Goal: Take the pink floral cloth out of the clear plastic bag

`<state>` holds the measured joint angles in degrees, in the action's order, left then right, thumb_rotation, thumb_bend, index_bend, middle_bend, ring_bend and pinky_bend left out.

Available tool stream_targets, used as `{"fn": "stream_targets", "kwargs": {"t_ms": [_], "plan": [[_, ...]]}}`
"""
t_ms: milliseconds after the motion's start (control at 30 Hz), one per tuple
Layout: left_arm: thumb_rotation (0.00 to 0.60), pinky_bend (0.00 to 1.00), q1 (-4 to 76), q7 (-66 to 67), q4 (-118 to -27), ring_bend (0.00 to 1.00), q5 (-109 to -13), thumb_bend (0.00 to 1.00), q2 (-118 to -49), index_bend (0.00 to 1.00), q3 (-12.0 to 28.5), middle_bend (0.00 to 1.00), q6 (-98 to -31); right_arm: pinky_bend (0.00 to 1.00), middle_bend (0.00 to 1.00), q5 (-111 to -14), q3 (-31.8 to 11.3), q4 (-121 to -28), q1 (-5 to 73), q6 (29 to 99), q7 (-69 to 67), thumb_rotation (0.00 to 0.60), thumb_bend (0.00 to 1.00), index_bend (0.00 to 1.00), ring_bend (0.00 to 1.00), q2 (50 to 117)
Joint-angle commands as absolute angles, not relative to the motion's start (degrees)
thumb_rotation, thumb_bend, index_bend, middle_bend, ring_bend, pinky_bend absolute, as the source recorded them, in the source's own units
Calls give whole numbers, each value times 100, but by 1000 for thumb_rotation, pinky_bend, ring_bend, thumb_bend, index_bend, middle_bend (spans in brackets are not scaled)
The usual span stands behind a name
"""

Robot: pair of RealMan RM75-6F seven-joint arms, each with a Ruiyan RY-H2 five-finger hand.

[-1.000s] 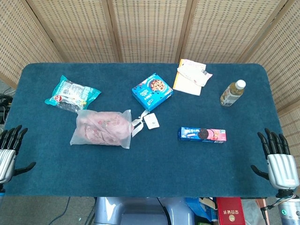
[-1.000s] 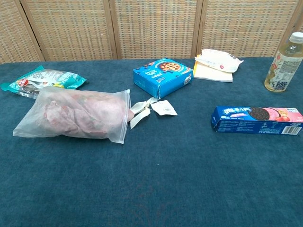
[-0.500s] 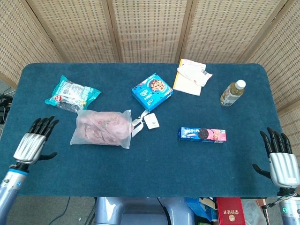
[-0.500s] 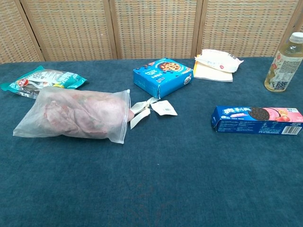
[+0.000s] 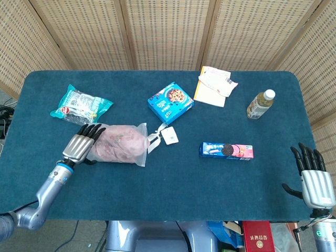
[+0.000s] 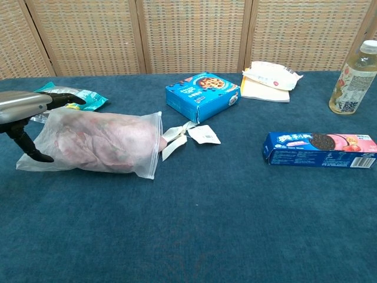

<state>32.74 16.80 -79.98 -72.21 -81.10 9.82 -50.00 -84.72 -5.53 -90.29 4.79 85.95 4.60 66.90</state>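
Cloth [image 5: 122, 140], pink and floral, is lying bunched inside the clear plastic bag [image 5: 137, 152] on the left half of the blue counter [image 5: 173, 184], the bag's mouth facing right, where a white ribbon and tag [image 5: 169, 136] are trailing out of it. The left hand [image 5: 81, 144] is reaching over the bag's closed left end, its dark fingers [image 6: 66, 99] apart and arched above the plastic, the thumb hanging down just in front of the bag; whether any of it is touching the plastic cannot be told, and it is gripping nothing yet. The placing looks deliberate: pinning the sealed end would let the cloth be drawn out through the mouth on the far side. The right hand [image 5: 315, 181] is waiting well apart at the counter's near right corner, fingers spread and holding nothing, apparently kept free for the pull. Around the bag, a green snack packet [image 5: 80, 105] is lying just behind it, a blue cookie box [image 5: 170, 102] is sitting beyond the ribbon, and a flat biscuit box [image 5: 226, 150], a white pouch on a yellow pad [image 5: 213, 85] and a drink bottle [image 5: 260, 104] are standing off to the right, clear of the work.
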Motion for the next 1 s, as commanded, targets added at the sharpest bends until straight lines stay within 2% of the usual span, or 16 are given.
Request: {"fn": "stream_targets", "kwargs": {"t_ms": [33,367,433,467,500,533,567,600,667,700,767,867,1000], "plan": [[600,0,3400,1733,-7887,0,-7081,118,-8244,0,1011,0,-4873,0,0,-8466,-556,-9021,483,8591,453,600,0,0,0,6695],[600,3,3812,1954,-7346,0,-6322,122,-8809,0,1082,0,-4426,0,0,-8415,-557,-8973,499,8530,418,600,0,0,0,6702],[600,89,3832,1861,-7244,16,-6309,124,-8931,0,1131,10,-4503,0,0,-8411,-558,-8968,498,8533,425,600,0,0,0,6705],[600,195,3832,1812,-7196,68,-6319,124,-8981,3,1144,56,-4549,0,0,-8409,-557,-8968,496,8534,425,600,0,0,0,6707],[600,324,3828,1731,-7139,145,-6342,124,-9039,28,1151,131,-4600,0,0,-8406,-555,-8968,492,8535,420,600,0,0,0,6707],[600,404,3829,1651,-7099,209,-6361,124,-9074,64,1148,198,-4614,0,0,-8401,-556,-8968,492,8534,419,600,0,0,0,6707],[600,505,3830,1575,-7056,297,-6372,125,-9097,147,1138,303,-4620,0,0,-8396,-555,-8966,491,8531,422,600,0,0,0,6709],[600,581,3830,1539,-7027,371,-6381,145,-9112,253,1130,397,-4636,0,0,-8391,-556,-8964,491,8530,427,600,0,0,0,6710],[600,653,3817,1406,-7000,465,-6411,223,-9131,412,1128,523,-4678,0,0,-8386,-555,-8962,489,8531,439,600,0,0,0,6715],[600,675,3802,1310,-6986,496,-6448,282,-9141,474,1135,566,-4726,0,0,-8387,-553,-8965,489,8531,448,600,0,0,0,6718],[600,691,3752,1005,-6963,518,-6614,341,-9162,524,1163,597,-4903,0,0,-8402,-539,-8978,487,8533,475,600,0,0,0,6724],[600,695,3662,91,-7068,526,-7140,357,-9056,539,1143,608,-5130,0,0,-8429,-504,-9055,511,8461,448,600,0,0,0,6714],[600,695,3582,-1029,-6956,526,-8012,370,-9054,551,1073,609,-5872,0,0,-8464,-455,-9142,586,8258,142,600,0,0,0,6662]]}}
